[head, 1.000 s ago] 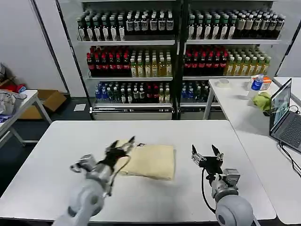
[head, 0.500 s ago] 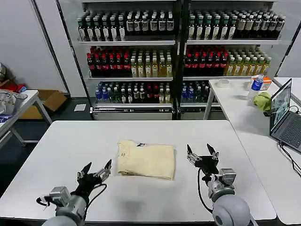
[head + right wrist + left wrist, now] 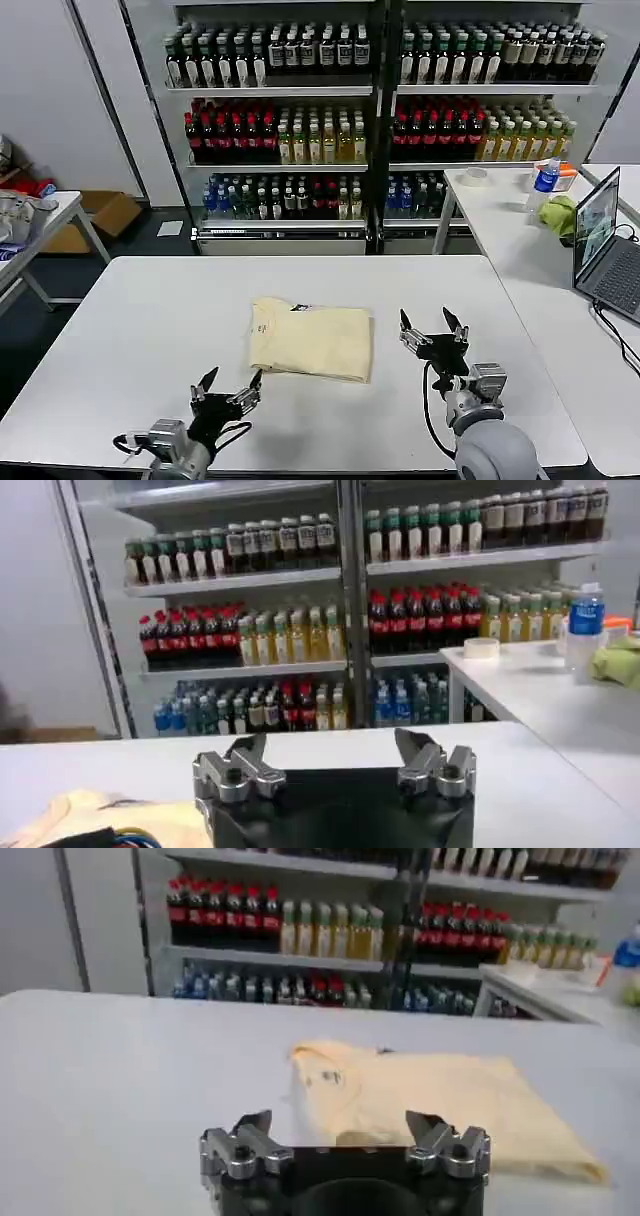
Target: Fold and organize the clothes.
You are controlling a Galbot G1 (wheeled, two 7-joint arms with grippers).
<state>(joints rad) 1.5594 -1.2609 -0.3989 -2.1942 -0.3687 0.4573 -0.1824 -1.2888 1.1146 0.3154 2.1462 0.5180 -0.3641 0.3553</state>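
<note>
Both grippers are seen spread open with nothing held. At the near edge of the white table [image 3: 130,330], left of centre, the left gripper [image 3: 228,393] is raised well above the surface, its dark fingers [image 3: 205,382] pointed toward the far side and clear of the cloth. From the left wrist camera, the same gripper [image 3: 346,1132] is shown with its two jaws wide apart and the shirt lying beyond them on the table.

The right gripper [image 3: 432,328] is held over the table at the right, near the right edge of the shirt but not touching it — a strip of bare table can be seen between them. In the right wrist view, the right gripper [image 3: 335,761] is parted just as widely, and it faces the shelves of bottles [image 3: 400,610] across the room.

The pale cream-yellow T-shirt [image 3: 310,338] is laid flat at the middle of the table, folded into a neat rectangle. Its neck label [image 3: 300,307] is turned up at the far edge, and a small printed mark is visible near the far left corner. The fold is shown in the left wrist view [image 3: 430,1103] as a low, flat stack, with its near edge slightly rumpled.

A second white table [image 3: 500,215] stands to the right, close against the first — on it are a laptop [image 3: 603,235], a blue-capped bottle [image 3: 545,180] and a small green cloth [image 3: 557,214].
</note>
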